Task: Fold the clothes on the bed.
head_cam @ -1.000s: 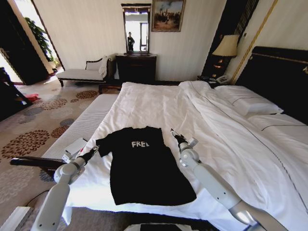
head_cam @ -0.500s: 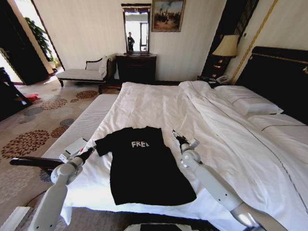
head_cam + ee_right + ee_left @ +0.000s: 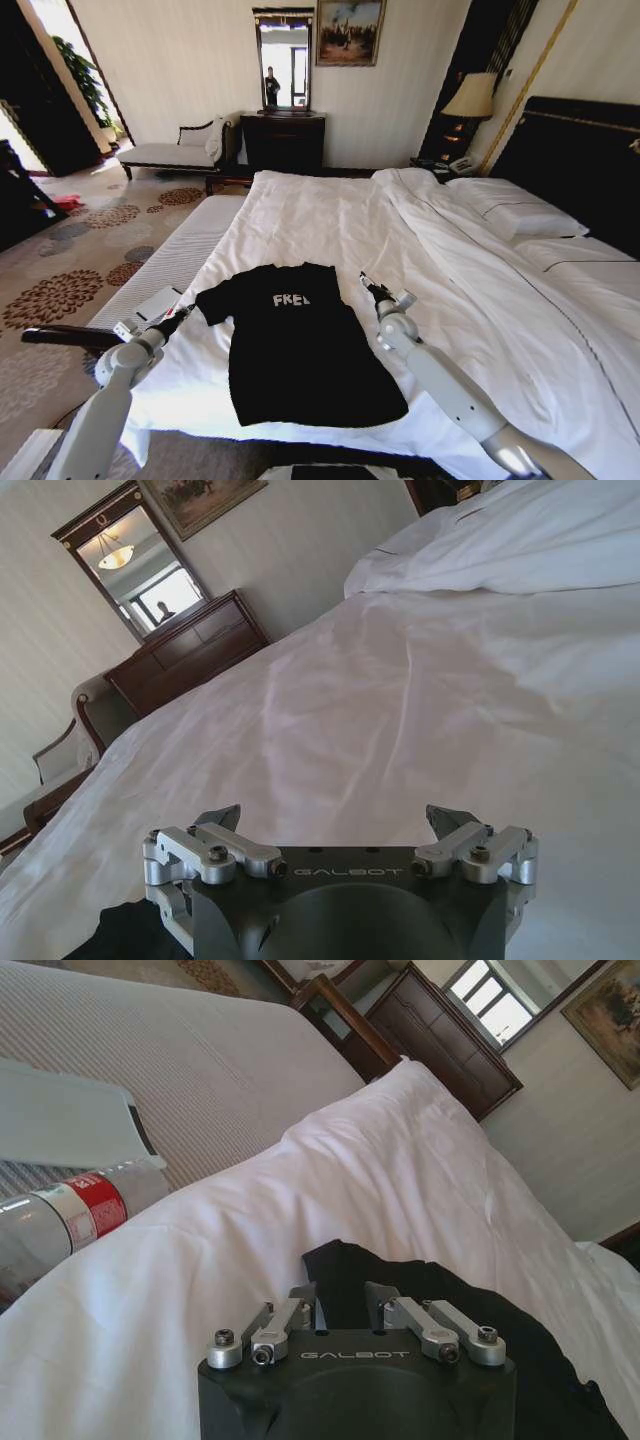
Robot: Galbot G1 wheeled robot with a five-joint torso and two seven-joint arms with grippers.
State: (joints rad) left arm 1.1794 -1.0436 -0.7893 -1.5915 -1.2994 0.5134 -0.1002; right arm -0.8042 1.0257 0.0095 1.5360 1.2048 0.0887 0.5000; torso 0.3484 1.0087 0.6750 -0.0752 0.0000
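The black T-shirt lies flat near the foot of the white bed, its left sleeve at the fingertips of the narrowed left gripper, while the right gripper hovers wide open just beside its other shoulder.

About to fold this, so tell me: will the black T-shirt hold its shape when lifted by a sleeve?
Probably not. The black T-shirt lies limp and flat, so it should droop. It may drag across the bed, bunching its wrinkled sheet.
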